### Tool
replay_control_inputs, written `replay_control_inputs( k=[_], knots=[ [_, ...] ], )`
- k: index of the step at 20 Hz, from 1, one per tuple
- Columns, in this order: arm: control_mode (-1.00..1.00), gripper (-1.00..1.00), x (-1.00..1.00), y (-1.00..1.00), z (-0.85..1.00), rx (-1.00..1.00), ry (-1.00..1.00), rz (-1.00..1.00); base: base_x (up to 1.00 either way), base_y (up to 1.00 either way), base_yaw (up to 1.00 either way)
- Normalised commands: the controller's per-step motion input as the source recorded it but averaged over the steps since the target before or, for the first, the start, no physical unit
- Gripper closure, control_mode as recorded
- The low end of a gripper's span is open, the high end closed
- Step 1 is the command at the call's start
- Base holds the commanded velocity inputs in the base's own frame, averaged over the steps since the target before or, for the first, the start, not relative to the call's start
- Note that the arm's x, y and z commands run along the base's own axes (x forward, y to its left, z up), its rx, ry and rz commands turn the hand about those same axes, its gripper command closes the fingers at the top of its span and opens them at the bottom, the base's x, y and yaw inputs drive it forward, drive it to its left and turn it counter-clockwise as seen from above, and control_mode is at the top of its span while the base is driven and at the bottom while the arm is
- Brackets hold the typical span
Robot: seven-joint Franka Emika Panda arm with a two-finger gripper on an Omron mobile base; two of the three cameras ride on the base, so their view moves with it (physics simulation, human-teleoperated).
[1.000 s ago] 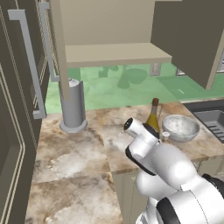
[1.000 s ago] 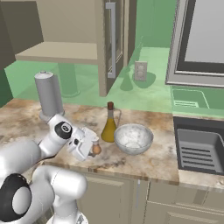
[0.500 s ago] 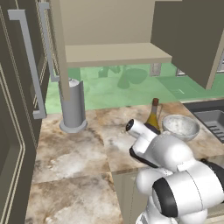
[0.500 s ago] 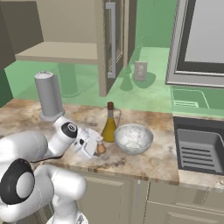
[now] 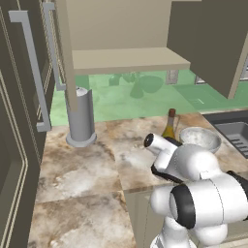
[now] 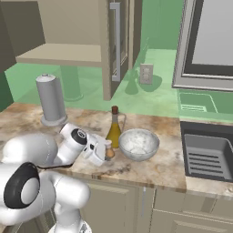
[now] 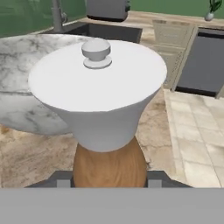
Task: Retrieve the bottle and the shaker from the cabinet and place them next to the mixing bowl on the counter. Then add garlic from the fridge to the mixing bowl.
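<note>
At centre frame in the right base view, your bottle (image 6: 113, 129) stands on the counter (image 6: 154, 166), just left of the bowl (image 6: 139, 144). A grey cylinder (image 6: 51, 99) stands at left, well apart, under the open cabinet (image 6: 63, 52). A sink (image 6: 208, 152) lies at right. Your gripper (image 6: 105, 152) sits low before the bottle, fingers narrow and clamped on the shaker (image 7: 103, 107).

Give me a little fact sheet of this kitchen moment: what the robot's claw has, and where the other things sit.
gripper: shut on the shaker, low over the counter
bottle: upright on the counter, just behind the shaker
mixing bowl: on the counter, right of the bottle in the right base view
grey cylinder: standing further back on the counter
cabinet: open, shelf bare
</note>
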Motion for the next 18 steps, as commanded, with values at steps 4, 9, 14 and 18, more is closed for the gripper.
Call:
replay_control_inputs(
  k=[4, 9, 14, 18],
  knots=[
    [-1.0, 1.0, 0.01, -0.19, -0.3, 0.0, 0.0, 0.22, 0.0, 0.0, 0.0],
    [-1.0, 1.0, 0.0, 0.0, -0.38, 0.01, 0.01, 0.11, 0.0, 0.0, 0.0],
    [-1.0, 1.0, 0.0, 0.02, -0.44, 0.11, 0.0, 0.0, 0.0, 0.0, 0.0],
    [-1.0, 1.0, 0.0, 0.0, -0.54, 0.05, -0.07, 0.0, 0.0, 0.0, 0.0]
  ],
)
